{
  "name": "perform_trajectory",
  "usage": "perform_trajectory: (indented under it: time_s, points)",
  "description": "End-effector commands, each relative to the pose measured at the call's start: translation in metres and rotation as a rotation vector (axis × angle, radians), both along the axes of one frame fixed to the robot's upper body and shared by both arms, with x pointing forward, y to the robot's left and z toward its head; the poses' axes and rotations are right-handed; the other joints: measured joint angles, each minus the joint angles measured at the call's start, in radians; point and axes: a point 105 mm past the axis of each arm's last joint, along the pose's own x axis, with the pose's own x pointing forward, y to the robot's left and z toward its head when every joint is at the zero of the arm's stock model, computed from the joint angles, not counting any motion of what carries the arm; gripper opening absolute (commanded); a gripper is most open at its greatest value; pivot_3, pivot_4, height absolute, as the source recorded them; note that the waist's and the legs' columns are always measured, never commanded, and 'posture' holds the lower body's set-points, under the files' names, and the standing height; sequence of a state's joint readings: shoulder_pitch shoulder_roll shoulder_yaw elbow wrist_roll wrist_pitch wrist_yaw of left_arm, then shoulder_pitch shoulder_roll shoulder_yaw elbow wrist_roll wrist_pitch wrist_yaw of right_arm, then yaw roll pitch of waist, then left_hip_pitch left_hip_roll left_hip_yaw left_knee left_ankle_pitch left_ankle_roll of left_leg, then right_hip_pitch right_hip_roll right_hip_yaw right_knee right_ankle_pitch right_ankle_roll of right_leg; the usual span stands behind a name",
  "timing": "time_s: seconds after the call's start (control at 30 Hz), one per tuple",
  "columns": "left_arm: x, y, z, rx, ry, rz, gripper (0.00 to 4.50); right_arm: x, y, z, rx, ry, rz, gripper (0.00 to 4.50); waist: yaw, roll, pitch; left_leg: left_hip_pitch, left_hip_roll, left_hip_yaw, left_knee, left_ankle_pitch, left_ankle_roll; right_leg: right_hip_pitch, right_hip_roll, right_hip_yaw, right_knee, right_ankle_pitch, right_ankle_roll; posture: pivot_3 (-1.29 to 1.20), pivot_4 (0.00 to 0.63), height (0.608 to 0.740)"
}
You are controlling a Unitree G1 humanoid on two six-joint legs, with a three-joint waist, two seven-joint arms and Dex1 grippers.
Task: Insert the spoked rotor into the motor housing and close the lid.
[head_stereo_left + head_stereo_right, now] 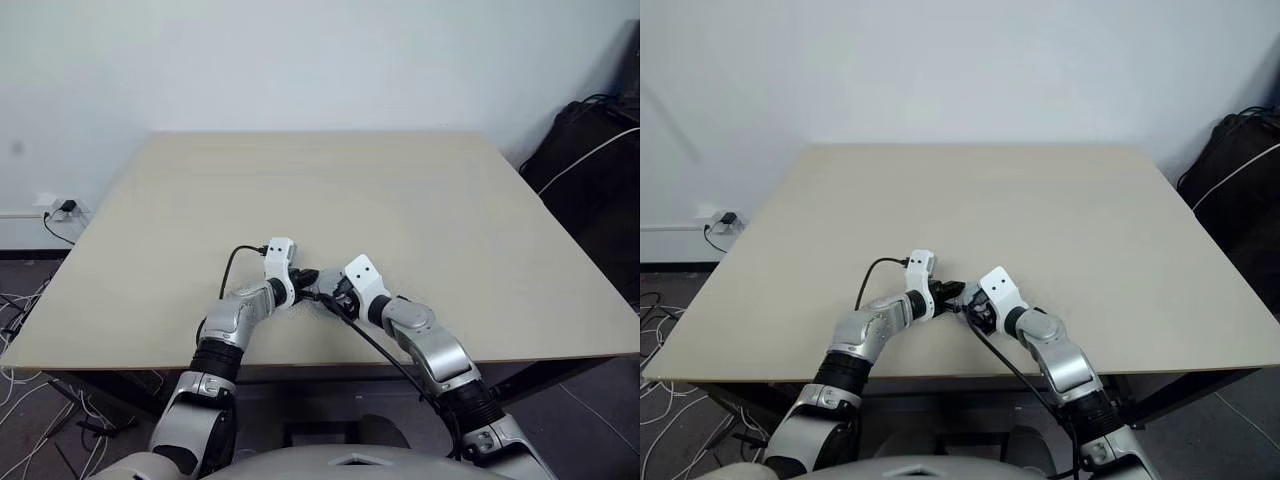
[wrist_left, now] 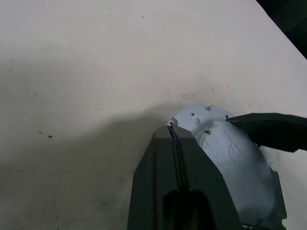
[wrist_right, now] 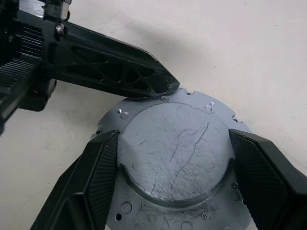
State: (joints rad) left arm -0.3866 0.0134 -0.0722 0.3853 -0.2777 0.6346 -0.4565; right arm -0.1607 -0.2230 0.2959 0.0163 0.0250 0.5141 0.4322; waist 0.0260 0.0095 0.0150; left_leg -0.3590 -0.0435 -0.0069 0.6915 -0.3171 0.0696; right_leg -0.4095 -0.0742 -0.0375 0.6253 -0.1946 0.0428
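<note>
While right tool (image 3: 175,177) pinches lid (image 3: 175,143), left tool (image 2: 173,132) pressed together; no writing readable.

Lid (image 3: 172,153): grey metal disc, smooth scratched raised centre face up, flange w/ small holes round the rim. Lies flat on the tan tabletop nr the front edge, about mid-width. Rotor & housing can't be made out from here, maybe under it, can't tell.
</note>
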Motion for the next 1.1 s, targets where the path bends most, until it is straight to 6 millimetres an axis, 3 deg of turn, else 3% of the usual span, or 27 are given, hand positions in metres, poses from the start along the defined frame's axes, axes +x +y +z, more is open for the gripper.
perform_trajectory:
  time_s: [0.03, 0.43, 0.57, 0.8, 1.0, 1.1]
  points:
    - [-0.013, -0.009, -0.006, 0.06, 0.022, -0.115, 0.0, -0.003, -0.007, -0.009, -0.028, 0.037, -0.024, 3.22, 0.0, 0.0, -0.002, 0.0, 0.0, 0.0, 0.0, 0.0, 0.0, 0.0, 0.0, 0.0, 0.0, 0.0, 0.0, 0.0, 0.0, 0.74]
    - [-0.025, -0.017, -0.01, 0.11, -0.007, -0.204, 0.0, -0.004, -0.006, -0.01, -0.023, 0.048, -0.027, 3.22, 0.006, 0.003, -0.007, 0.002, -0.001, -0.002, 0.0, 0.0, 0.0, -0.001, -0.002, 0.0, 0.0, 0.0, 0.0, 0.0, 0.0, 0.74]
    - [-0.025, -0.018, -0.01, 0.11, -0.005, -0.201, 0.0, -0.009, -0.011, -0.012, -0.012, 0.074, -0.033, 4.47, 0.009, 0.003, -0.008, 0.002, -0.001, -0.003, 0.0, 0.0, 0.001, -0.001, -0.002, 0.0, -0.001, 0.0, 0.0, 0.0, 0.0, 0.74]
    - [-0.027, -0.02, -0.01, 0.1, -0.006, -0.193, 0.0, -0.03, -0.035, -0.01, -0.016, 0.109, -0.025, 4.47, 0.021, 0.003, -0.009, 0.001, -0.002, -0.004, 0.0, -0.001, 0.002, 0.0, -0.004, -0.001, -0.001, -0.002, 0.002, 0.0, 0.0, 0.74]
    - [-0.028, -0.018, -0.009, 0.089, -0.005, -0.18, 0.0, -0.047, -0.056, 0.024, 0.123, 0.073, -0.006, 4.47, 0.023, 0.001, -0.009, 0.0, -0.004, -0.005, 0.0, -0.003, 0.005, 0.0, -0.006, -0.001, -0.002, -0.003, 0.004, 0.0, 0.0, 0.74]
    - [-0.029, -0.018, -0.01, 0.089, -0.004, -0.18, 0.0, -0.045, -0.07, 0.038, 0.2, 0.057, -0.068, 4.47, 0.022, 0.001, -0.009, 0.0, -0.004, -0.004, 0.0, -0.003, 0.006, 0.0, -0.007, -0.001, -0.003, -0.003, 0.005, 0.0, 0.0, 0.74]
